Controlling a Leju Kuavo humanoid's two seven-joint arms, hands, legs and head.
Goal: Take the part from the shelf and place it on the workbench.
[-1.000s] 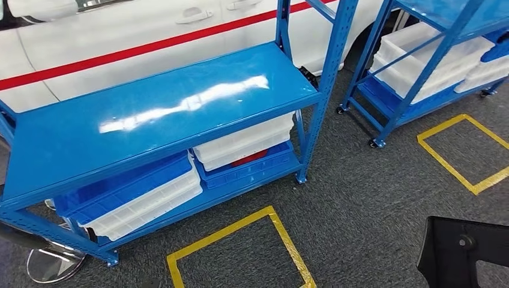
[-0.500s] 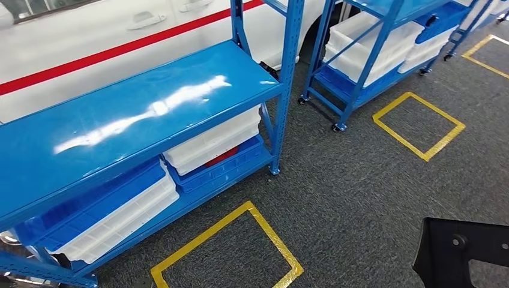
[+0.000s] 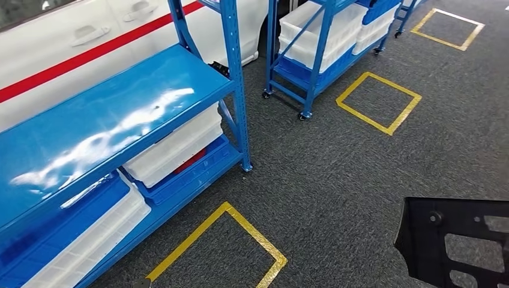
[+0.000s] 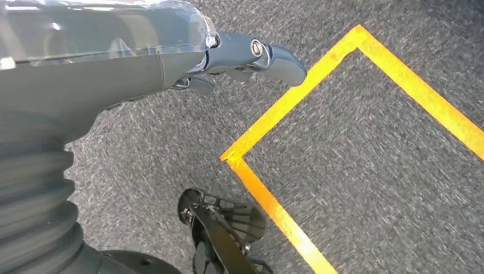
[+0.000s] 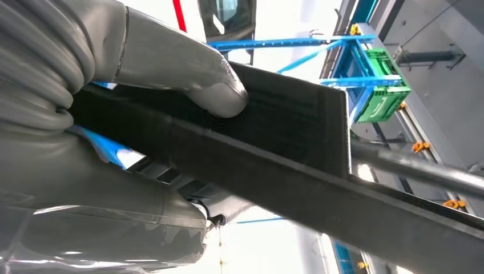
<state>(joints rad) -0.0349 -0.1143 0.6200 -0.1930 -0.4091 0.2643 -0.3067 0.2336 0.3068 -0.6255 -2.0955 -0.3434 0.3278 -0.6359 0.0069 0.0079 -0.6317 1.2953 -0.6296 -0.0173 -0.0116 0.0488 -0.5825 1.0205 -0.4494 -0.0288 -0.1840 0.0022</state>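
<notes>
Between the right hand's point(image 5: 85, 142) thumb and fingers point(image 5: 74, 188), you see the black part point(image 5: 285, 148) clamped for carrying; the left hand point(image 4: 228, 57) hangs empty, fingers loosely extended.

left wrist cover: grey ribbed bellows point(image 4: 34, 188), blurred at the picture's edge
left hand point(image 4: 171, 51): smooth grey palm shell under a glossy clear film
left fingers point(image 4: 268, 54): dark blue-grey links, one round silver screw at a joint
right hand point(image 5: 85, 137): grey ribbed cover, glossy film below
right thumb point(image 5: 188, 68): thick, smooth grey, rounded tip
</notes>
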